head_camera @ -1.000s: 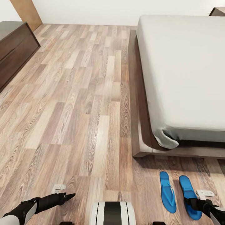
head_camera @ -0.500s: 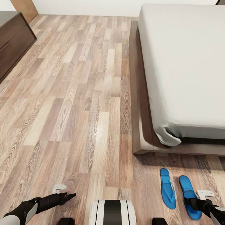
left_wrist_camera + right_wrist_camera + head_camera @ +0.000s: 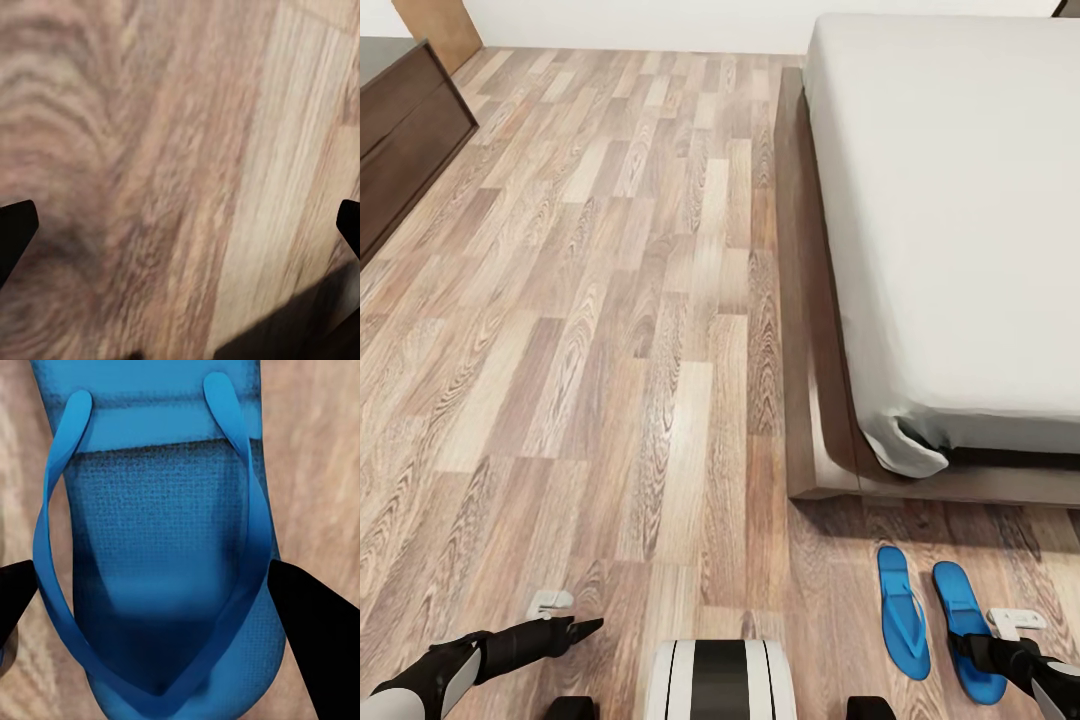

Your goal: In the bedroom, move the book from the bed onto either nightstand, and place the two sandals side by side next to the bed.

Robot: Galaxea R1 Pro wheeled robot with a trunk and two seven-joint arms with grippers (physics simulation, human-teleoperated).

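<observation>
In the head view, one blue sandal lies on the wood-plank floor [image 3: 610, 350], near the foot corner of the bed [image 3: 950, 220]. The right gripper [image 3: 972, 652] holds the other sandal; the left gripper [image 3: 582, 628] is over bare floor.

In the left wrist view, its fingertips [image 3: 16, 229] stand wide apart over the planks.

In the right wrist view, the fingertips [image 3: 311, 630] grip the sandal from both sides.

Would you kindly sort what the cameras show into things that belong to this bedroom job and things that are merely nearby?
Belonging to the job:
- left sandal, flat on the floor
- right sandal, beside it, held in the right gripper
- bed, its mattress bare where visible

Merely nearby:
- dark cabinet by the left wall
- wood-plank floor
- left gripper, hovering over bare planks
</observation>
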